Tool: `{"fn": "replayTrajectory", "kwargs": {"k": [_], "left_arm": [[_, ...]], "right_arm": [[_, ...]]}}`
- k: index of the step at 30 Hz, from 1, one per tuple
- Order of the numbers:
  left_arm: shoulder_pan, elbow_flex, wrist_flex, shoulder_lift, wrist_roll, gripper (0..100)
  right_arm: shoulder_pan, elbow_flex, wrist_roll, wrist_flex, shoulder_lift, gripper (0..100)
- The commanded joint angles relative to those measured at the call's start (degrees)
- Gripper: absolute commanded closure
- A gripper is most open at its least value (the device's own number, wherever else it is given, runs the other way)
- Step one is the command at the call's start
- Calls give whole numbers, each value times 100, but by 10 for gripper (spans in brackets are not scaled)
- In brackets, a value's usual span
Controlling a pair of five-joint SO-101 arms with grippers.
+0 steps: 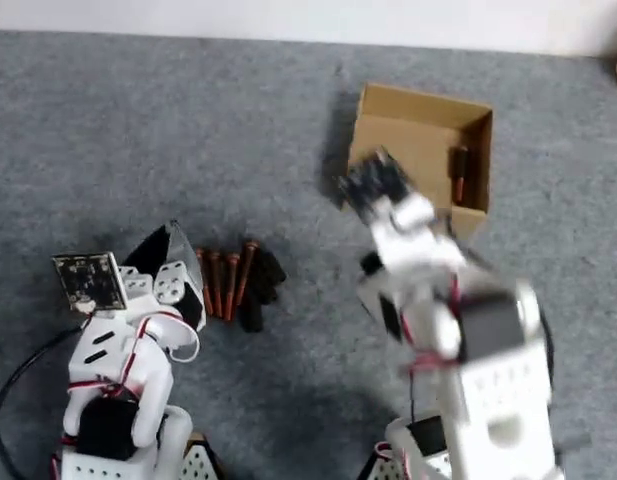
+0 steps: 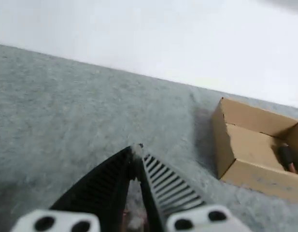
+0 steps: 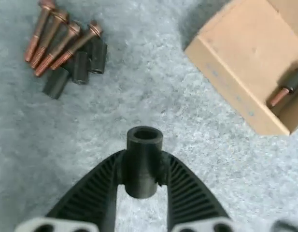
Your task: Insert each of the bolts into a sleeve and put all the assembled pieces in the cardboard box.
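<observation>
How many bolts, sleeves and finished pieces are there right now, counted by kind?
Loose bolts: 4
Loose sleeves beside the bolts: 3
Sleeve held in the right gripper: 1
Assembled piece in the cardboard box: 1
Total: 9

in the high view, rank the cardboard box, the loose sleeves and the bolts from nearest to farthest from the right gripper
1. cardboard box: right beside the right gripper, which is shut on a black sleeve.
2. loose sleeves: on the grey mat, down and to the left in the view.
3. bolts: lying in a row just past the loose sleeves, farther left.
</observation>
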Motion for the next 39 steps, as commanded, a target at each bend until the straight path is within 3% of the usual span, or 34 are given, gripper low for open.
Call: {"fn": "replayTrajectory", "kwargs": {"k": [1,6,9,12,17,29,39], "left_arm": [[101,-664,62,1077,-141,991],[92,-1657,62,3591,-132,993],[84,-2149,62,4892,-53,993],[-4,-2527,62,5965,607,993],[-75,-3046,35,7240,826,993],[-75,-3310,35,7846,791,989],[-171,-2826,35,7873,826,989]], "right_arm": [[242,1780,158,-541,-2018,994],[611,2044,492,-593,-3301,994],[620,2202,484,-611,-3292,994],[602,2378,475,-901,-3187,994],[585,3705,149,-1903,-3160,994],[585,5560,-79,-3240,-3881,994],[585,6097,-35,-3319,-4576,994]]}}
